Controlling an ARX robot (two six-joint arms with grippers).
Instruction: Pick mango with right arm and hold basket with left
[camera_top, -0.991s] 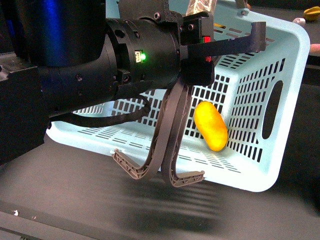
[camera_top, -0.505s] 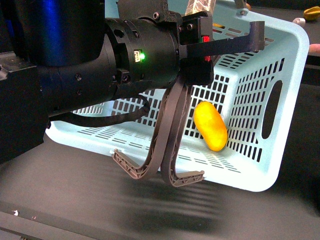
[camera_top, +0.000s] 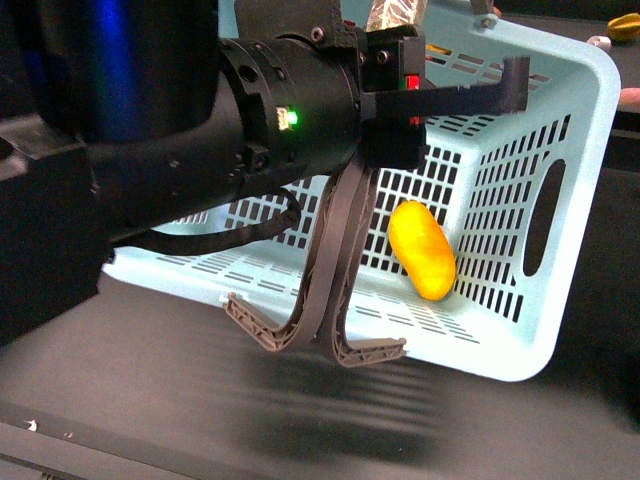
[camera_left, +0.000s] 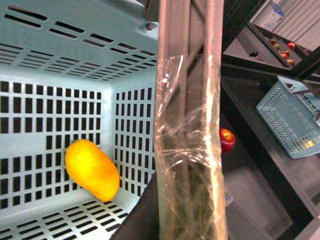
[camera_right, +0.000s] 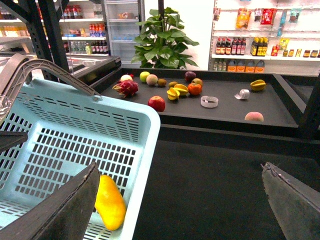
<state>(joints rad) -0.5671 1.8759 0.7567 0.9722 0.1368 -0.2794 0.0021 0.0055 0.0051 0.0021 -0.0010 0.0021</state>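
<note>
over the dark table (camera_top: 150, 400), the left arm (camera_top: 230, 140) has rolled and slid a touch to the right in the last second. its green light (camera_top: 290, 119) now sits lower and further right, its dark finger (camera_top: 470, 95) has dropped a little, and the near corner of the basket (camera_top: 560, 200) has been nudged along with it. the mango (camera_top: 421, 250) has not stirred; it lies inside the tilted basket, in the low corner against the slotted wall. i judge this a small trim of the hold, with the picking side of the job already done. the left jaws look clenched on the film-wrapped handle (camera_left: 186, 150) that fills the left wrist view, though the fingertips themselves are hidden. the right gripper (camera_right: 177, 205) is spread wide and empty, well clear of the fruit. counted: one mango, one held basket, a second basket (camera_left: 292, 117) far off, two ribbed grey-brown strips (camera_top: 335, 260) hanging under the left wrist, one red apple (camera_left: 227, 140) beyond the handle, one white ring (camera_right: 209, 101) on the fruit counter (camera_right: 280, 107).
</note>
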